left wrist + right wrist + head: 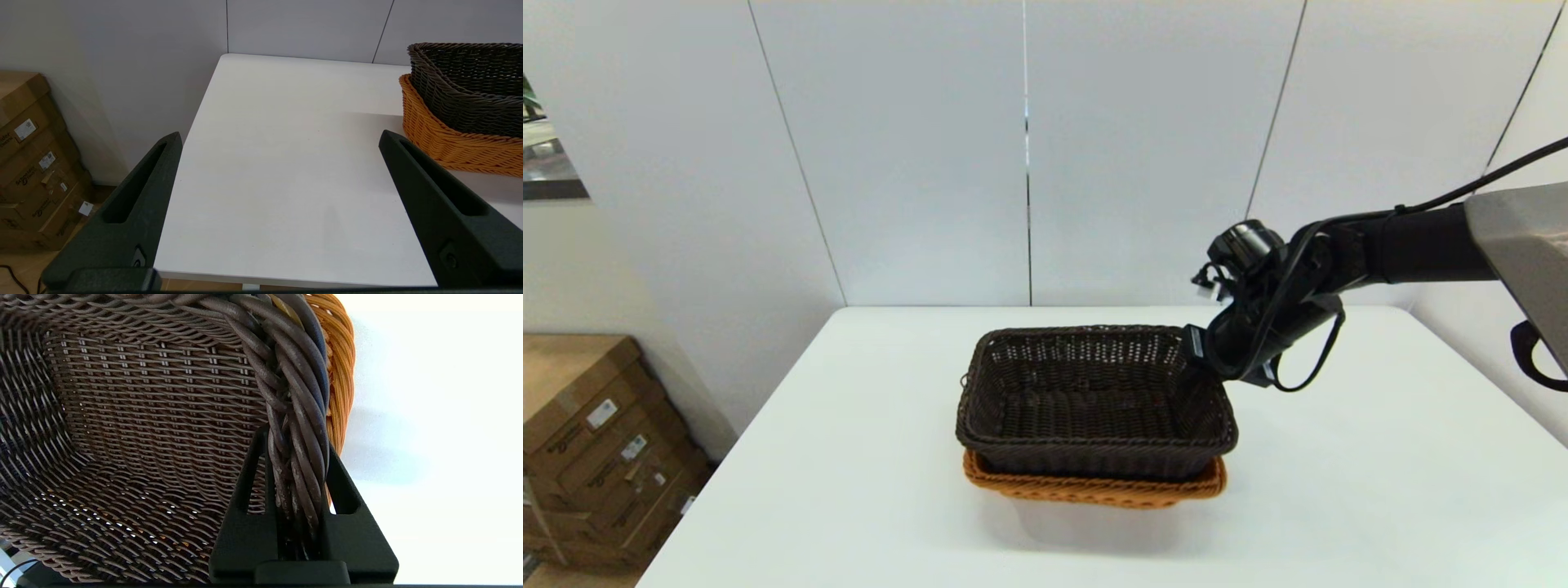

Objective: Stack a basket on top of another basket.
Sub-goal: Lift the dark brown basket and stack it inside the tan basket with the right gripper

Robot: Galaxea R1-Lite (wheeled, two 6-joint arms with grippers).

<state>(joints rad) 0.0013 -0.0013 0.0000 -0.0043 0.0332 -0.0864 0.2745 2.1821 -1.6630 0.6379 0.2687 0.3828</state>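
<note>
The upper basket [1094,400] is nested in the lower basket [1094,488], both placed near the middle of the counter [1380,490]. The right gripper [1194,369] is located at the upper basket's right rear rim. Cardboard boxes [588,449] are stacked on the floor left of the counter.

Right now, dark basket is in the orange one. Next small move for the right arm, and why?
Probably open the right hand and let go: it is clamped on the dark basket's braided rim, and that basket already sits nested in the orange basket.
</note>
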